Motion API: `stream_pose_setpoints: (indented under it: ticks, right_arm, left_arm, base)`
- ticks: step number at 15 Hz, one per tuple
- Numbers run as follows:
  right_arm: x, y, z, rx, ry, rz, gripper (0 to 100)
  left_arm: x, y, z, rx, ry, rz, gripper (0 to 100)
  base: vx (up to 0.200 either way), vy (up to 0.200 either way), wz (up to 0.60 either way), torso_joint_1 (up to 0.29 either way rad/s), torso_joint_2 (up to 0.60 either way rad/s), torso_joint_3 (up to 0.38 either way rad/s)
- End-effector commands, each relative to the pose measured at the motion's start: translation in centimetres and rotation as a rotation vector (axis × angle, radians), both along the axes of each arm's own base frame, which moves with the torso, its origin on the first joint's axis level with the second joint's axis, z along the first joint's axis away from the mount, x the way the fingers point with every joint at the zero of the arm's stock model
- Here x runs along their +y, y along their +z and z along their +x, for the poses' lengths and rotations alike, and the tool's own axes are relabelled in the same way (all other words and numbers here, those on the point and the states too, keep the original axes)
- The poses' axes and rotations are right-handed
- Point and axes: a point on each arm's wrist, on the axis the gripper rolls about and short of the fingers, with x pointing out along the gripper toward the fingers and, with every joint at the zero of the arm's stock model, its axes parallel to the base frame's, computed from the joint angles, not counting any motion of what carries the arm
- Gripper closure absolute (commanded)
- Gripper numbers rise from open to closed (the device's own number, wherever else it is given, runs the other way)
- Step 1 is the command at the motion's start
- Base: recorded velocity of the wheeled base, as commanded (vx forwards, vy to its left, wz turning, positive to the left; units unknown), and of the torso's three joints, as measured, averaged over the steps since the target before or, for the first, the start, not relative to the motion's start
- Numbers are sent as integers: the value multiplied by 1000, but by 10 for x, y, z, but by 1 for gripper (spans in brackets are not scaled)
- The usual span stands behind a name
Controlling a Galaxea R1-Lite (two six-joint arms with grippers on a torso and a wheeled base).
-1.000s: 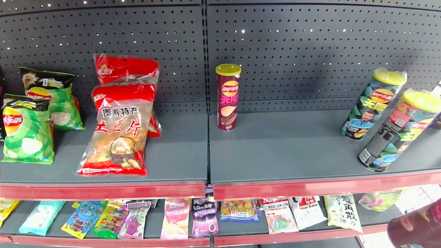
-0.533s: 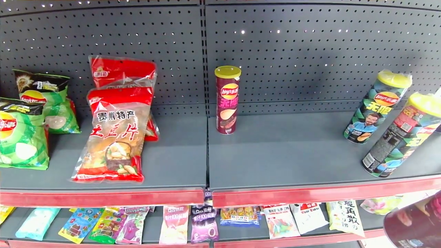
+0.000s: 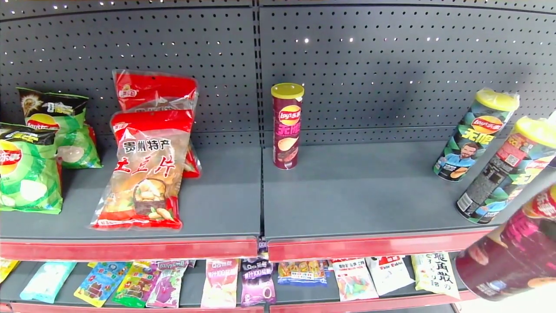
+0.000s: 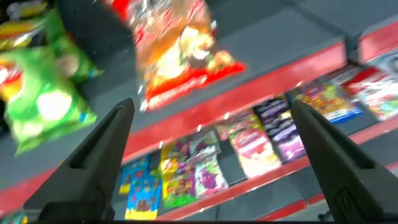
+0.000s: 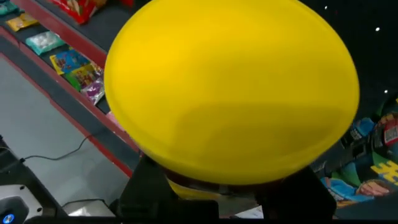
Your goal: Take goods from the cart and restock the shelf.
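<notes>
Clamps maroon chip can (image 3: 508,252) in right gripper (image 5: 224,194), can tilted at lower right of the head view, just before the red shelf edge (image 3: 369,245). Holds left gripper (image 4: 211,155) spread wide, empty, facing snack packets (image 4: 264,140).

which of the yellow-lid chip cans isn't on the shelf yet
The tilted maroon can at lower right, hanging in front of the shelf. The upright maroon can and both teal cans sit on it.

Maroon can (image 3: 512,248), yellow lid (image 5: 231,87)
</notes>
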Motion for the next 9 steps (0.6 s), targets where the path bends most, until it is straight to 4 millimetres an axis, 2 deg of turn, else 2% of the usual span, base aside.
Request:
stream_pose_setpoints:
  ticks: [1, 3, 4, 7, 8, 9]
  right_arm:
    - [6, -1, 32, 41, -1, -10, 100]
    - [8, 1, 44, 23, -20, -8, 100]
    - [8, 0, 46, 24, -21, -9, 100]
    - [8, -2, 47, 32, -34, -11, 100]
    - [8, -2, 46, 31, -40, -11, 100]
    - [8, -1, 46, 29, -44, -12, 100]
  left_arm:
    - [-8, 43, 71, 129, -141, -14, 0]
    - [-18, 55, 114, 146, -265, -27, 0]
    - [-29, 62, 139, 158, -335, -27, 0]
    - [-75, 82, 194, 241, -535, -121, 0]
    - [-83, 85, 207, 254, -571, -138, 0]
    - [-92, 83, 230, 273, -595, -141, 0]
  base:
    - [0, 0, 0, 0, 0, 0]
    - [0, 0, 0, 0, 0, 0]
    - [0, 0, 0, 0, 0, 0]
    - [0, 0, 0, 0, 0, 0]
    - [0, 0, 0, 0, 0, 0]
    - [0, 0, 0, 0, 0, 0]
